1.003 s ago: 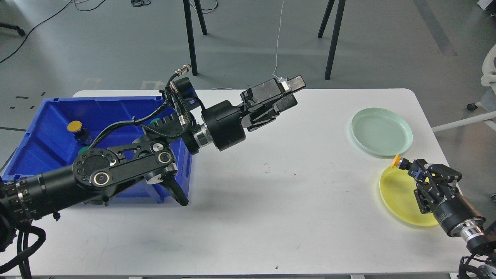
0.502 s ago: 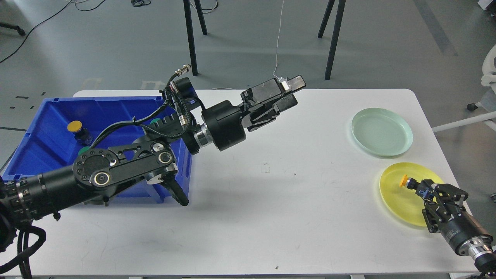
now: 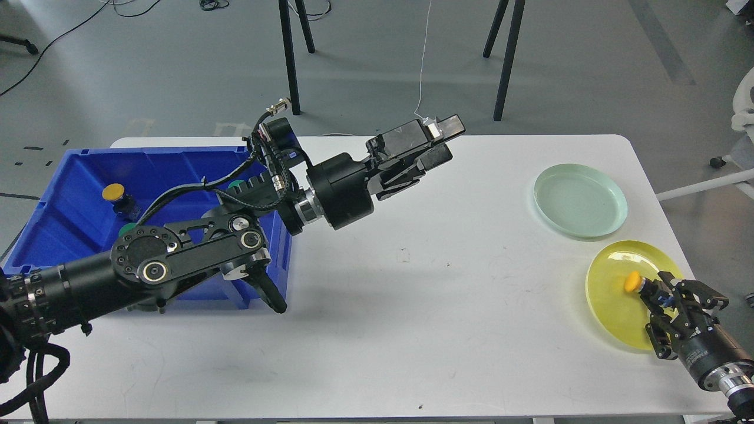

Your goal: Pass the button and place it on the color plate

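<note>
Right gripper (image 3: 647, 287), jaws pinching yellow-capped button (image 3: 632, 282) over yellow plate (image 3: 612, 315). Risk: plate skids off counter (image 3: 412, 306) if nudged.

Left gripper (image 3: 439, 138), jaws spread, empty.

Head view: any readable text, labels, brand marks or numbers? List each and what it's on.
None can be read.
Left gripper: a small pale patch near the fingertips, too small to tell whether it carries print.
Left arm's wrist: a tiny blue spot, too small to read.
Blue bin, green plate, yellow plate, yellow button and table: no markings visible.
</note>
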`<state>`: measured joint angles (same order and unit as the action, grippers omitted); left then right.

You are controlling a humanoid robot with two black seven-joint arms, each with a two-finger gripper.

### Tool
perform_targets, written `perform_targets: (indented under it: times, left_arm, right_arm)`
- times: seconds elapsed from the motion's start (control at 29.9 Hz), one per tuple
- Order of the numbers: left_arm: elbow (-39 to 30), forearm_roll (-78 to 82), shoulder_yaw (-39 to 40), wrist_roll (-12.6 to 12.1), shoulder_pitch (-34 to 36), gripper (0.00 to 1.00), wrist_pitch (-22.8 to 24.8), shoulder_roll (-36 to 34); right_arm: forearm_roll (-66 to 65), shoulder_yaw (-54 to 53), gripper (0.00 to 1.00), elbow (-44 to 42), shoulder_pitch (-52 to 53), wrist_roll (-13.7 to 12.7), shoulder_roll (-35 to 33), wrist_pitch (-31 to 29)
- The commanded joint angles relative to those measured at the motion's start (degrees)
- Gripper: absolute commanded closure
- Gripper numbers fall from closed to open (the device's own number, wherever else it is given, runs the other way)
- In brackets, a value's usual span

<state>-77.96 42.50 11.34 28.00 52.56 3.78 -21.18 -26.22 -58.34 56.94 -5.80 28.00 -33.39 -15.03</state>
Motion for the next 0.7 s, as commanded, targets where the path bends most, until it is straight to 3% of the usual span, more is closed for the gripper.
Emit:
perform_targets:
  times: [0.0,0.27,0.33,0.5,0.67]
  left_arm:
    - [0.0,0.0,-0.1,0.0,0.0,0.17,0.0,0.0]
    - [0.0,0.0,-0.1,0.0,0.0,0.17,0.1,0.1]
    - [0.0,0.0,-0.1,0.0,0.0,0.17,0.0,0.1]
    - [0.0,0.0,1.2,0.0,-0.1,0.17,-0.6,0.0]
    - [-0.8,-0.2,9.0,0.0,-1.5,0.17,-0.7,-2.7]
  right_arm:
    - [1.0,0.0,0.34,0.1,0.3,0.0,0.1,-2.0]
    - [2.4,-0.5,0.24,1.8,0.5,0.0,-0.1,-4.0]
    - [2.4,-0.9,0.04,3.0,0.5,0.0,-0.3,-5.6]
    - [2.4,-2.2,0.02,7.3,2.6,0.0,-0.5,-8.5]
    - [2.6,-2.5,0.02,9.5,9.8,0.0,-0.3,-10.4]
